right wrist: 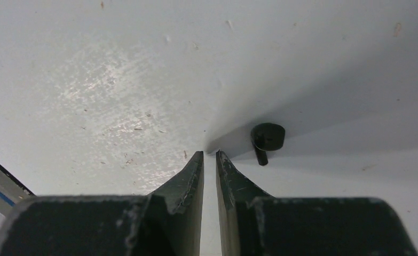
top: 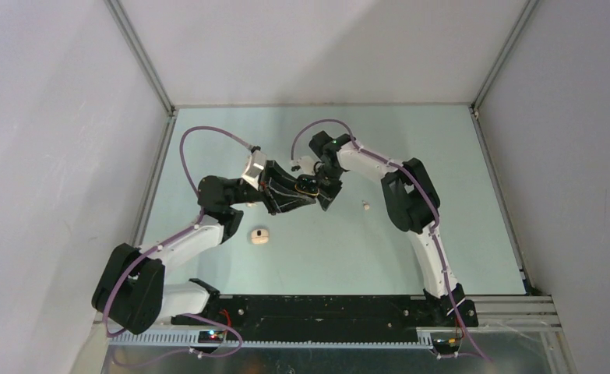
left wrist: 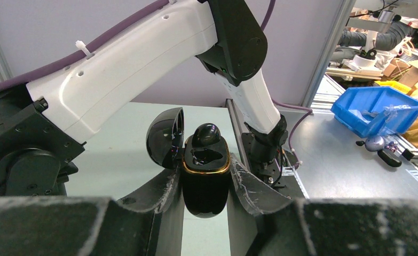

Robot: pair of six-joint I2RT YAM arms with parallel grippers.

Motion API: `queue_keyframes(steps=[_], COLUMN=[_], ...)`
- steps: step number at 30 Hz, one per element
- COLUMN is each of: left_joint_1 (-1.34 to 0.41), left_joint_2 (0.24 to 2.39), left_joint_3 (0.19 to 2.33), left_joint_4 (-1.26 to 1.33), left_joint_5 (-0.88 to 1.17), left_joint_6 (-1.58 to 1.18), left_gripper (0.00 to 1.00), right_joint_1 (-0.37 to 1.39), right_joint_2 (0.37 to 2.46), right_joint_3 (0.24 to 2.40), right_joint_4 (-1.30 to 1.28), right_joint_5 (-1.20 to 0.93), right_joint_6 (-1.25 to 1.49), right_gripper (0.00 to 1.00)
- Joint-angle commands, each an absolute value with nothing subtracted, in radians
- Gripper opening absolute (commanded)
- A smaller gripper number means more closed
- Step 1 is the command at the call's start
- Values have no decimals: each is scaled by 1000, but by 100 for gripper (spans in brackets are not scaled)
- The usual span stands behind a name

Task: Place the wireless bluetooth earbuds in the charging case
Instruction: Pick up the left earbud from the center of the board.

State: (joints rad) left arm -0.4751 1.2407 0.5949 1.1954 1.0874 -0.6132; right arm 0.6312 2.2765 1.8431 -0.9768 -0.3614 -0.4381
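My left gripper [left wrist: 205,172] is shut on a glossy black charging case with a gold rim [left wrist: 206,186] and holds it above the table. Its lid [left wrist: 164,136] stands open to the left. One black earbud [left wrist: 207,135] sits in the far socket; the near socket looks empty. My right gripper [right wrist: 209,153] points down at the table with its jaws almost together and nothing between them. A black earbud [right wrist: 267,137] lies just beyond its right fingertip. In the top view both grippers meet mid-table [top: 315,191]. A beige pebble-shaped case [top: 259,235] and a cream-white earbud [top: 366,206] lie on the table.
The right arm [left wrist: 142,69] fills the space just behind the held case in the left wrist view. Aluminium frame rails [top: 153,156] and grey walls bound the table. A blue bin [left wrist: 380,109] stands outside the enclosure.
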Motion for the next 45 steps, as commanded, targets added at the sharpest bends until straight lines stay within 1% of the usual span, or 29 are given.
queue_keyframes(steps=[1, 4, 9, 17, 20, 25, 38, 45], left_joint_1=[-479, -479, -479, -479, -479, -479, -481, -480], left_joint_2=[1218, 1214, 1216, 1223, 1223, 1223, 1220, 1218], left_joint_3=[622, 623, 623, 626, 626, 624, 624, 624], left_joint_4=[1232, 1231, 1232, 1235, 1236, 1239, 1250, 1251], left_joint_5=[1088, 1089, 1090, 1089, 1088, 1089, 1089, 1087], left_joint_6=[-620, -620, -621, -626, -627, -628, -637, -638], left_gripper=[2, 2, 2, 2, 2, 2, 2, 2], right_joint_1=[638, 625, 581, 537, 542, 564, 624, 651], right_joint_2=[2265, 2241, 2169, 2236, 2284, 2316, 2312, 2314], right_joint_3=[1838, 1854, 1866, 1885, 1889, 1890, 1881, 1881], right_joint_4=[-978, -1017, -1008, -950, -941, -942, -982, -957], right_joint_5=[-399, -430, -455, -341, -301, -292, -359, -352], right_joint_6=[-453, -476, -479, -412, -393, -380, -408, -387], right_gripper=[18, 19, 19, 17, 17, 18, 18, 20])
